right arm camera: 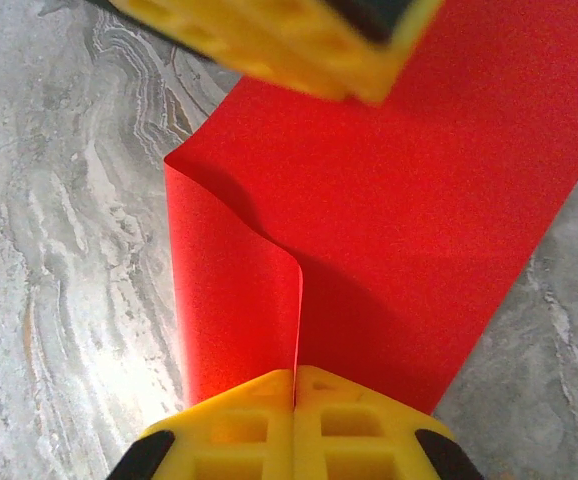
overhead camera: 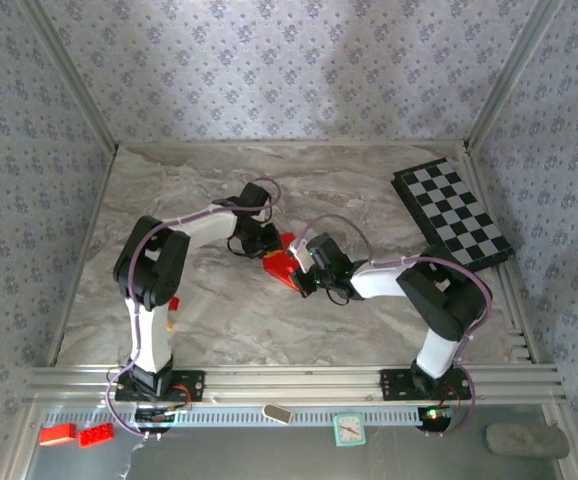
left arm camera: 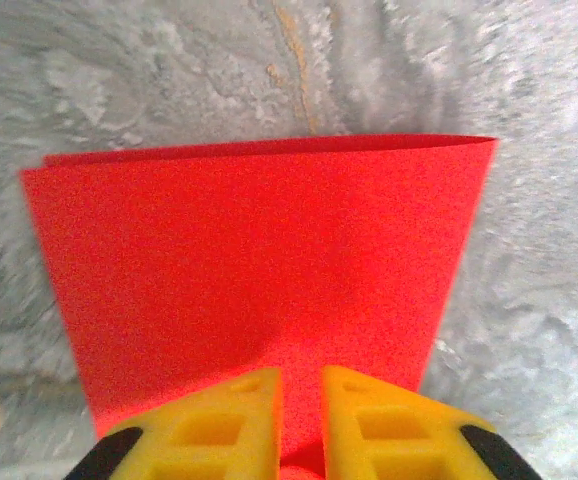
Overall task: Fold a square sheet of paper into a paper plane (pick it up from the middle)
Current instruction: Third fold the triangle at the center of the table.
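The square sheet of paper [overhead camera: 281,262] is bright red and lies partly folded on the marble table between the two arms. In the left wrist view the paper [left arm camera: 259,260] lies folded over under my left gripper [left arm camera: 301,385], whose yellow jaws stand a narrow gap apart above it. My right gripper [right arm camera: 295,378] is shut on an upright fold of the paper [right arm camera: 239,300], pinching its edge between the tips. The left gripper's fingers [right arm camera: 299,40] hang over the paper's far part in the right wrist view. From above, the left gripper [overhead camera: 266,250] and right gripper [overhead camera: 304,272] meet at the paper.
A black-and-white checkered board [overhead camera: 454,213] lies at the back right. Red toy bricks [overhead camera: 74,434], a small clock [overhead camera: 348,429] and a grey object [overhead camera: 525,440] sit below the metal rail [overhead camera: 289,380] at the near edge. Patterned walls close in the table.
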